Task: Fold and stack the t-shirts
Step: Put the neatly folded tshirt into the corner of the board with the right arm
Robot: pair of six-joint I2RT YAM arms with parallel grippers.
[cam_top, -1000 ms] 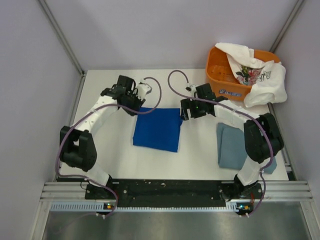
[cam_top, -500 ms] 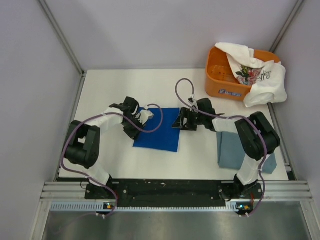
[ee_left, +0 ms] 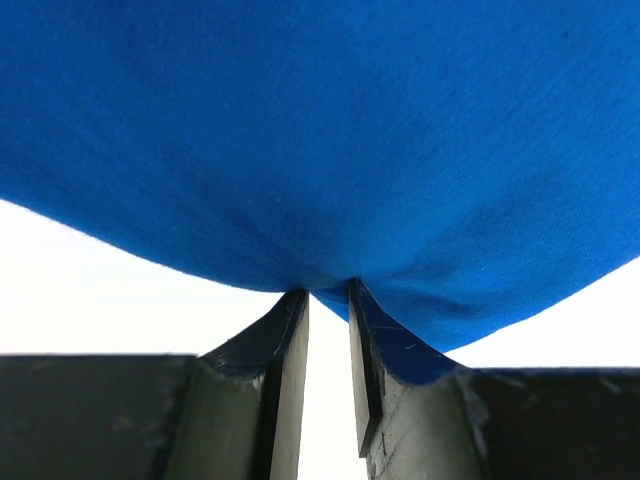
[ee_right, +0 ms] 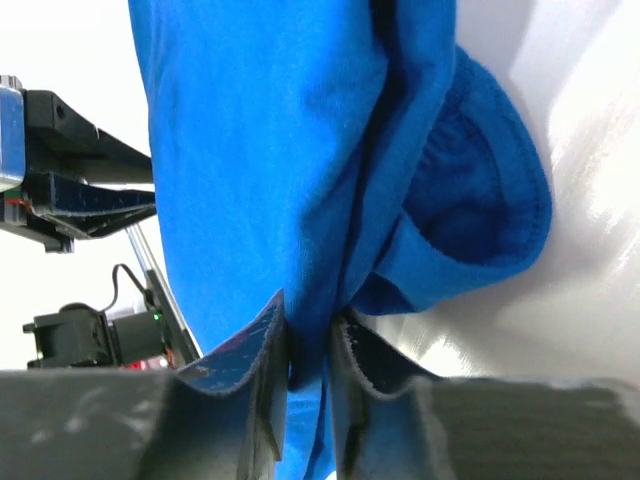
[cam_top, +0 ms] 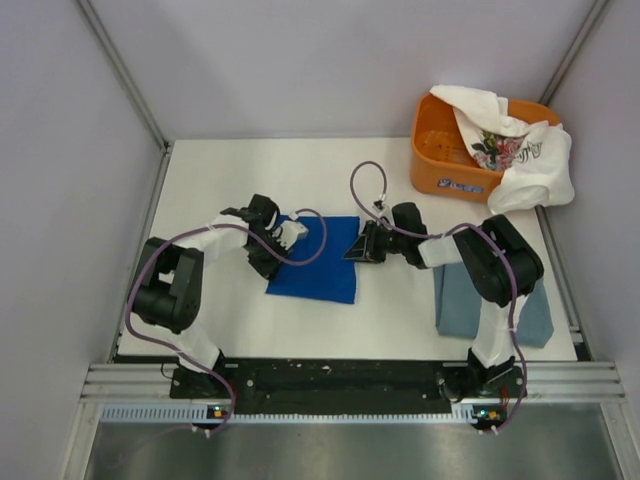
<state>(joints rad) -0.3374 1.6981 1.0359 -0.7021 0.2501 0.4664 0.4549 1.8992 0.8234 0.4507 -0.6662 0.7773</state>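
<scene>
The royal-blue t-shirt (cam_top: 318, 262) lies folded in the middle of the table. My left gripper (cam_top: 276, 244) is low at its left edge, and in the left wrist view the narrow jaws (ee_left: 328, 292) pinch the blue hem (ee_left: 330, 150) at their tips. At the shirt's right edge my right gripper (cam_top: 360, 247) is shut on a fold of blue cloth (ee_right: 300, 180), which runs between its fingers (ee_right: 310, 322). The plain grey-blue t-shirt (cam_top: 472, 297) lies folded at the right, partly under my right arm. The white floral t-shirt (cam_top: 515, 145) hangs over the basket.
An orange plastic basket (cam_top: 440, 168) stands at the back right corner. Grey walls close in the table on the left, back and right. Cables loop over both arms above the blue shirt.
Both arms dropped from the blue shirt's far corners to its left and right edges. The right gripper went from open to shut on the cloth; the left barely changed.
</scene>
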